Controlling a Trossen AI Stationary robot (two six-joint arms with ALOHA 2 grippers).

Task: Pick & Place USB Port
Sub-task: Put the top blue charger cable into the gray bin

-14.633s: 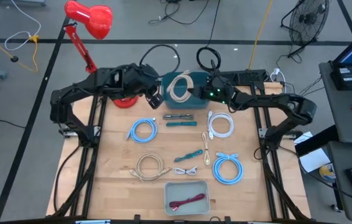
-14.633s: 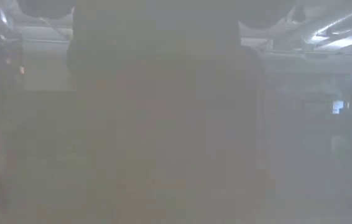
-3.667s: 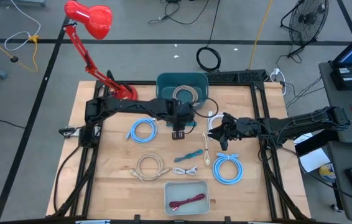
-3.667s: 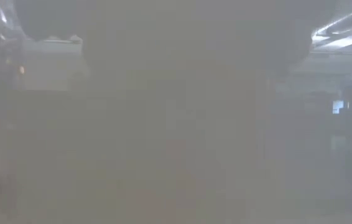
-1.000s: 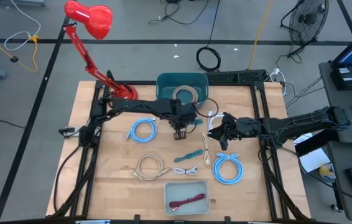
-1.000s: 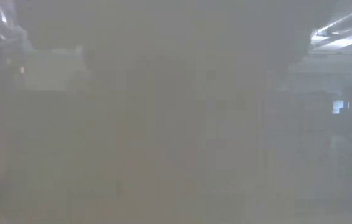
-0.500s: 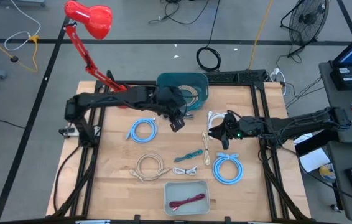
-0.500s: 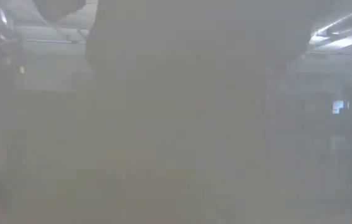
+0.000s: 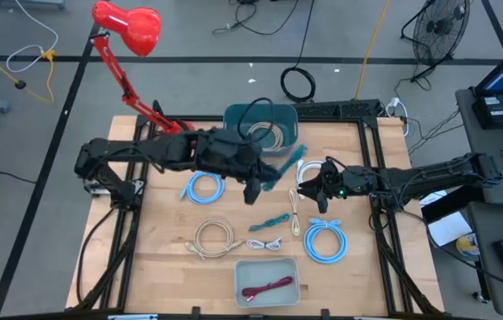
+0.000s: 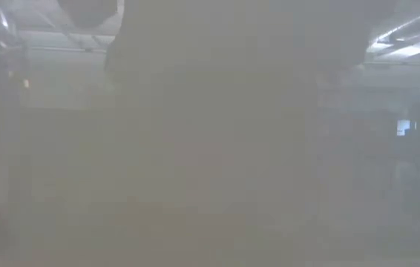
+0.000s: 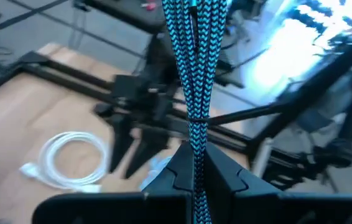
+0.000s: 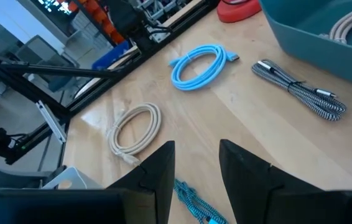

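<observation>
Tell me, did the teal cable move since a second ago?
Yes. The left gripper lifted the teal cable off the table toward the bin.

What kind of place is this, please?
Probably a robotics lab or workshop: two arms mounted at a wooden table spread with coiled cables, a red desk lamp, and a floor fan with loose wiring around.

No legible text, labels, brand marks, numbers or signs were found in any view. Glowing screens beyond the table's edge in both wrist views were too blurred to read, and the low view was only haze.
</observation>
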